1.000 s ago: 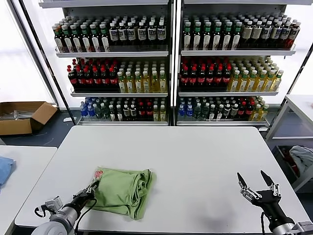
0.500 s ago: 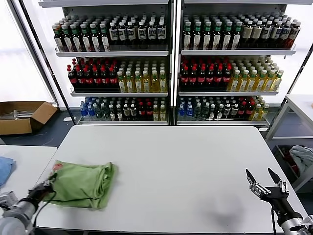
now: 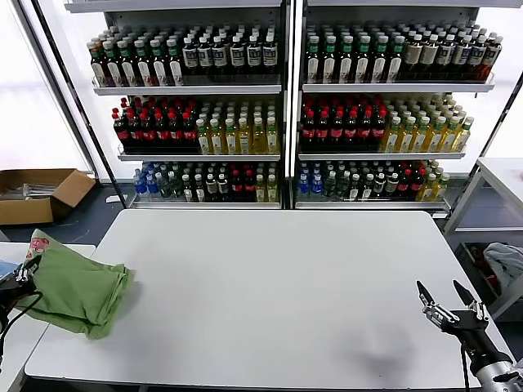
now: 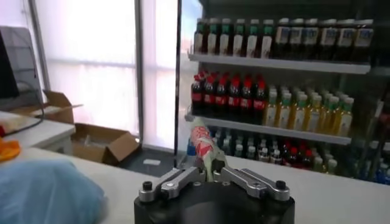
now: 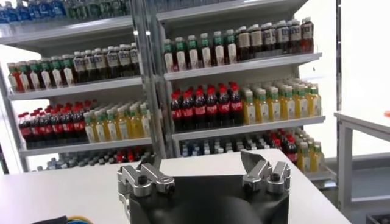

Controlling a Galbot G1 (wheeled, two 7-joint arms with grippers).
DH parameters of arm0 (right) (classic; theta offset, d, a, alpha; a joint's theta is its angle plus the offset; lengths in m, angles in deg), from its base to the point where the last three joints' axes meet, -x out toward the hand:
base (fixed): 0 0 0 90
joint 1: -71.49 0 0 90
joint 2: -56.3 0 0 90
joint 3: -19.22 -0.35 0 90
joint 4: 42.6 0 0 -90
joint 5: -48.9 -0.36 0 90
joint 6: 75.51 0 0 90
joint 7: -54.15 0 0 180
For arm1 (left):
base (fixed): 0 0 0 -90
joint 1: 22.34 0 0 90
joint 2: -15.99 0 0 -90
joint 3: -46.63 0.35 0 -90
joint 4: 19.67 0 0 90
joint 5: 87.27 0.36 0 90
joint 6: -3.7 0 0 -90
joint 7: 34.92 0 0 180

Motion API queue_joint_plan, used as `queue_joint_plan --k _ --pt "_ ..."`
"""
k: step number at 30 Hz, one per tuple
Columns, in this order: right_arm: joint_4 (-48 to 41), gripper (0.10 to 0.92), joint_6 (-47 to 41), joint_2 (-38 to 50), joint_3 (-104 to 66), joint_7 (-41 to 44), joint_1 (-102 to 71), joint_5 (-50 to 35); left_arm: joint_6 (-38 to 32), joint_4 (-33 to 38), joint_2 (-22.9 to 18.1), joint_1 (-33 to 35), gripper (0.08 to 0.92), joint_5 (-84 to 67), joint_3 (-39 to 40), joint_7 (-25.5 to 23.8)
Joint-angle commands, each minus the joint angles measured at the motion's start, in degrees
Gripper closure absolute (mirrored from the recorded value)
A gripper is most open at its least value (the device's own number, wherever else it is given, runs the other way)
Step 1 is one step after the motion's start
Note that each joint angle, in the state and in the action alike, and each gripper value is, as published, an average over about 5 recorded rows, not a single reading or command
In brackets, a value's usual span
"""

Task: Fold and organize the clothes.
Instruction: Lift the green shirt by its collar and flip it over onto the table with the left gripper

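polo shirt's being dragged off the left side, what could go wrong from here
1. The folded polo shirt hangs over the left edge of the white table, gripped by the left gripper at one corner only; it could unfold or slip off.
2. It is near the blue cloth on the side table, so it might land on it or drag it.
3. The right gripper is open and far away, so it cannot help.
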Motion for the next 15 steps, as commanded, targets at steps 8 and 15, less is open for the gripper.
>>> queue_joint_plan --k 8,15 --pt "-0.42 0.203 -0.01 0.20 -0.31 -0.07 -0.73 -0.85 0.31 15.98 -6.80 2.50 0.882 7.10 18.44 4.55" --pt "-0.35 0.203 -0.06 -0.07 -0.70 -0.13 -0.80 -0.76 0.39 18.43 -10.36 -1.01 0.882 -0.18 40.66 15.51"
